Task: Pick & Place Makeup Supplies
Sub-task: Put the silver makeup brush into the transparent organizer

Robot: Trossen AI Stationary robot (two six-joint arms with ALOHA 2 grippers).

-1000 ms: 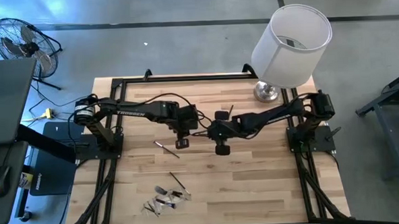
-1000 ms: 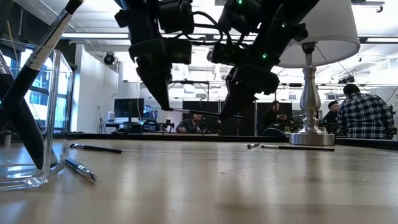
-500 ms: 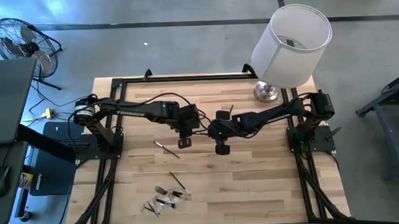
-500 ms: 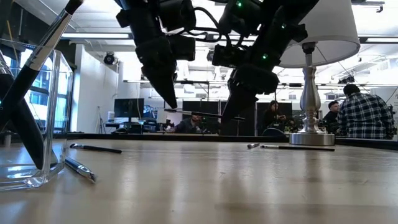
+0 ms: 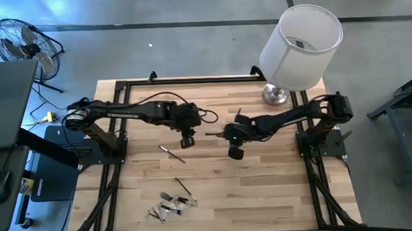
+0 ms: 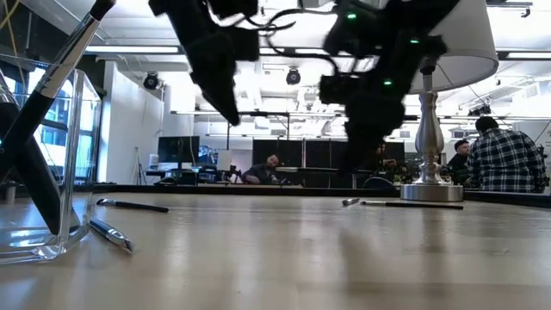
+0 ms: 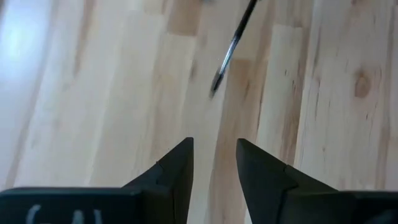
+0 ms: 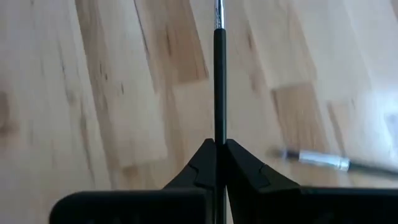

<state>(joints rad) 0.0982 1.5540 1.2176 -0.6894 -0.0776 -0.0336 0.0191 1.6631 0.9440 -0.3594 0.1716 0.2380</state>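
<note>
My right gripper (image 5: 229, 137) is above the table's middle, shut on a thin black-handled makeup brush (image 5: 215, 134) that points toward the table's left. My left gripper (image 5: 191, 135) hangs a little to its left and higher, open, with nothing between its fingers (image 7: 214, 163). A dark brush (image 7: 233, 43) shows ahead of them, apart from them. Another brush (image 5: 171, 153) lies flat on the wood near the left gripper, and one more (image 5: 183, 186) lies closer to the near edge. A clear container (image 6: 47, 164) at the near left holds several brushes. My right gripper pinches the brush's black handle (image 8: 219, 127) between its two fingertips. The brush runs on in line with the fingers and sticks out past them, its silver ferrule (image 8: 218, 9) at the far end. The fingers come slanting down from the table's right. The brush is clear of the table.
A lamp with a white shade (image 5: 302, 45) stands on its metal base (image 5: 275, 94) at the far right. A loose brush (image 6: 405, 204) lies near that base and two (image 6: 129, 205) (image 6: 110, 233) lie by the clear container. People sit in the room behind the table.
My left gripper has let go of the brush's end, risen and drawn back a little toward the table's left. My right gripper has carried the brush toward the table's right edge, rolling as it went. The brush stays off the table.
</note>
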